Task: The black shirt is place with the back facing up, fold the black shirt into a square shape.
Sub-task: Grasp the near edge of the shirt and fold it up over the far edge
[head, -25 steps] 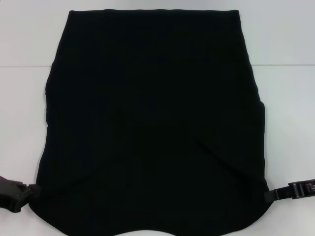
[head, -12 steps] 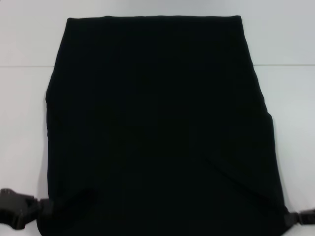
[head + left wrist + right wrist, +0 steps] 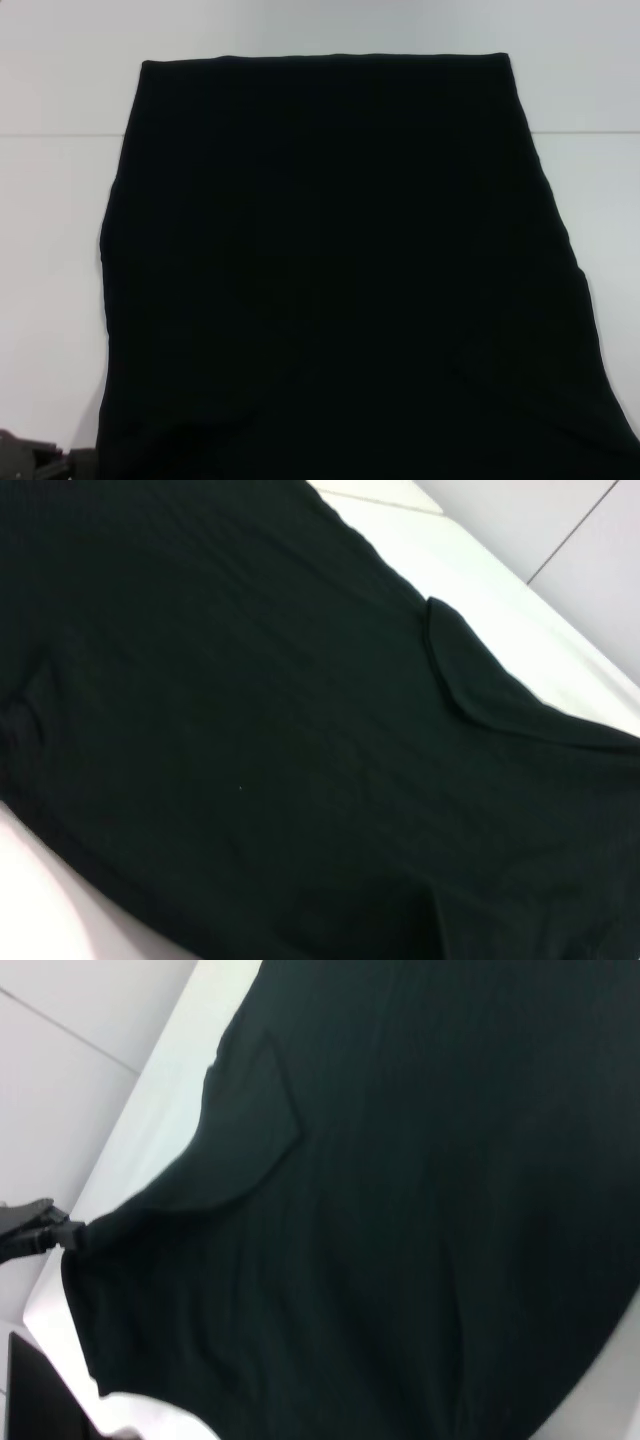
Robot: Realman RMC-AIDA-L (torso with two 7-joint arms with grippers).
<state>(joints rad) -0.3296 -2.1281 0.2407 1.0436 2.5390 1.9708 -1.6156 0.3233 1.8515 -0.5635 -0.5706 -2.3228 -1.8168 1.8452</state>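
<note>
You see the black shirt [image 3: 340, 270] spread over the white table [image 3: 50, 250], its far hem short of the back edge and its near part running past the front edge. The left gripper [image 3: 62, 1235] pinches a near corner of the cloth. The right gripper is outside the head view, so you cannot tell its grip.

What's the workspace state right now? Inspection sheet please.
Surface: white table, bare around the cloth.
Job's things: black shirt hangs stretched, filling most of the head view; far edge straight; a sleeve lies folded onto the body.
Clutter: nothing seen.
Grippers: left gripper at the shirt's near left corner, pinching the edge in the right wrist view; right gripper not in view.
Cables: nothing seen.
Surroundings: pale floor beside the table.
</note>
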